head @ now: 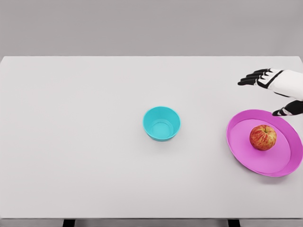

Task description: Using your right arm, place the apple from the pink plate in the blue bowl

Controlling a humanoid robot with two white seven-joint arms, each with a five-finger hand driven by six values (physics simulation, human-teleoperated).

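Bright, even, soft light, sharp throughout, with no glare and only faint shadows on the table [71, 142].

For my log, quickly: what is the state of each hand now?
Left hand: not in view.
Right hand: open, fingers spread, holding nothing, above the pink plate.

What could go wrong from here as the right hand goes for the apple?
The right hand hovers open behind the pink plate, so its fingers might clip the rim on the way down. The apple sits loose and could roll away. The blue bowl looks narrow, so the drop might miss.
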